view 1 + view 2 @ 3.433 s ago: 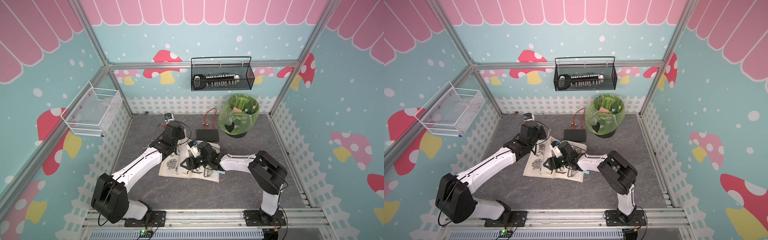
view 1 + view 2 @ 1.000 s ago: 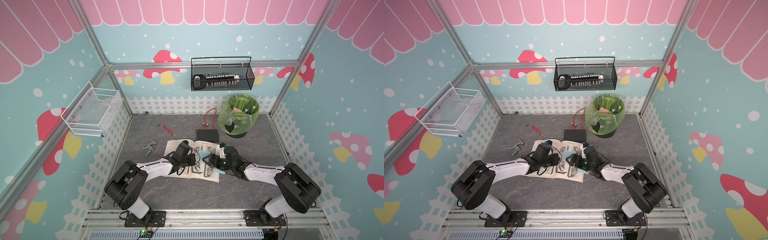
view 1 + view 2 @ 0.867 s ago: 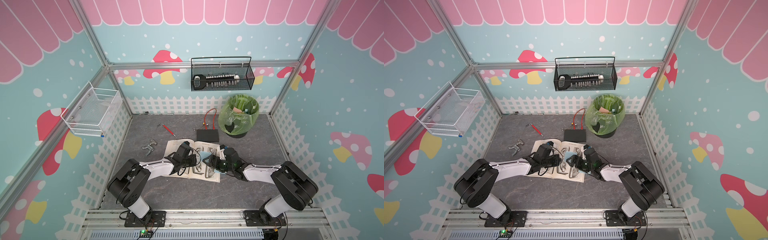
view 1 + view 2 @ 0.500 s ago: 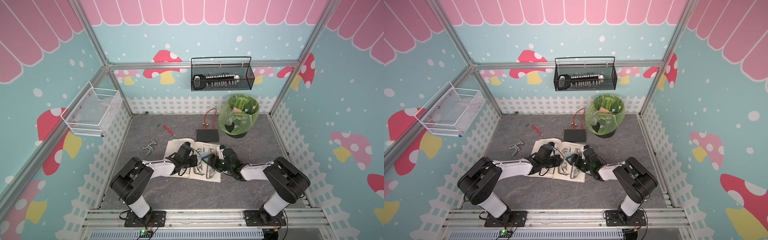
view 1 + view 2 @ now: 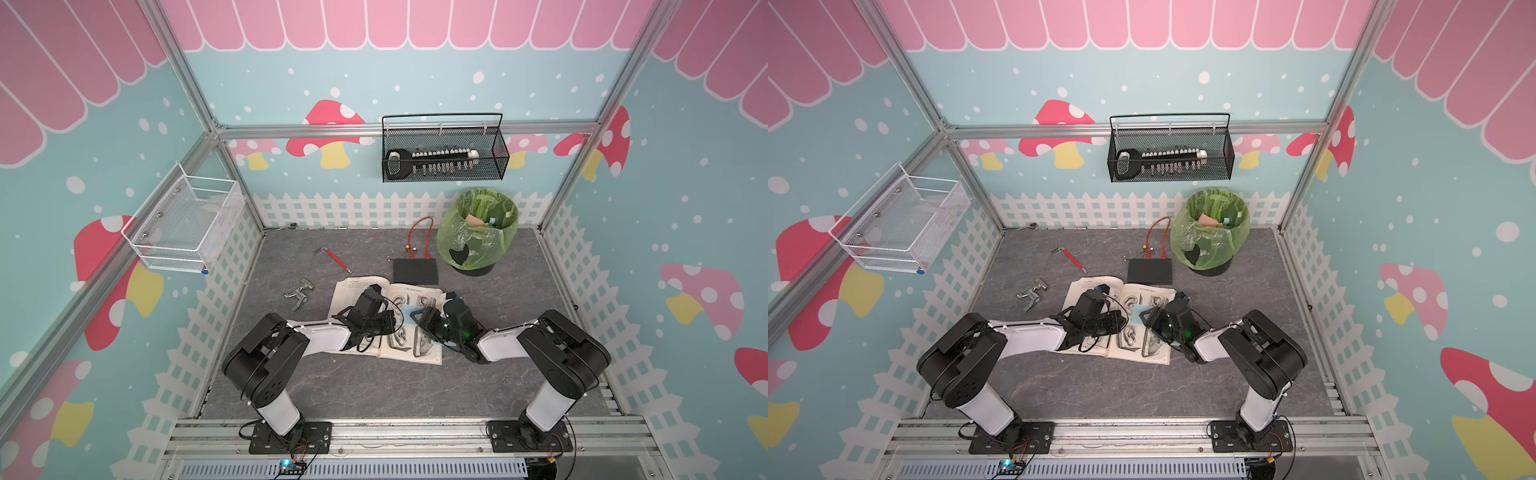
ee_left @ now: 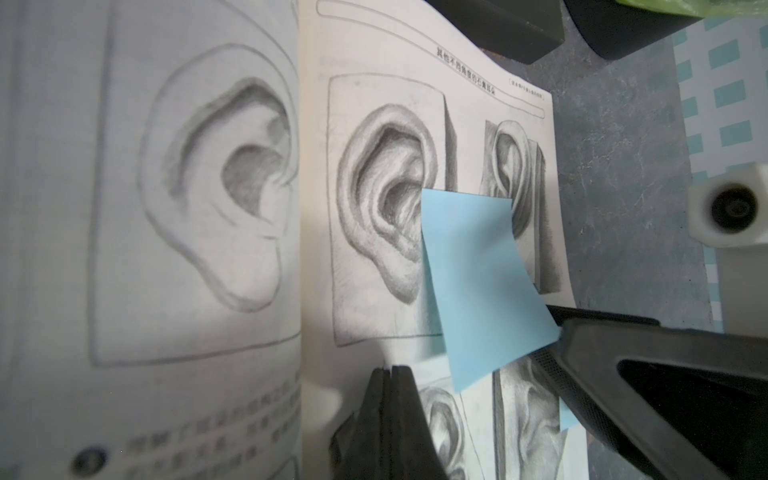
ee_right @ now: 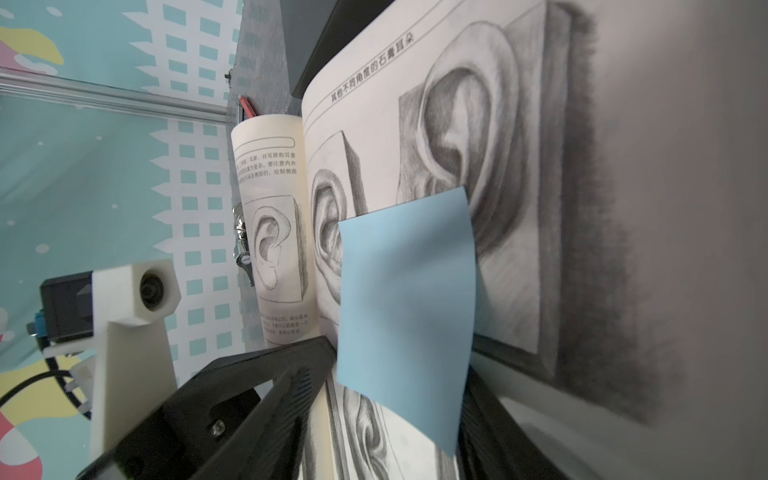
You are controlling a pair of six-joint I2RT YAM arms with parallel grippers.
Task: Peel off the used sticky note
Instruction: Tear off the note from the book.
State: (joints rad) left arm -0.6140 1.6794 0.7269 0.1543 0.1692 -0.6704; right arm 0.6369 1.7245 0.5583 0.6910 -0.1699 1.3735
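Observation:
A light blue sticky note sticks to the right page of an open drawing book full of ear sketches. In the wrist views the sticky note clings by its far edge and its near edge curls up off the page. My right gripper stands open astride that lifted edge, one finger under the note and a gap on the other side. My left gripper is shut, its tips pressing the book beside the spine.
A black box with a red cable lies just behind the book. A green-bagged bin stands at the back right. A red-handled tool and a metal clamp lie to the left. Wire baskets hang on the walls.
My right gripper's jaws have narrowed around the note's lifted edge and its arm has drawn in closer to the book. The left gripper has stayed shut on the page.

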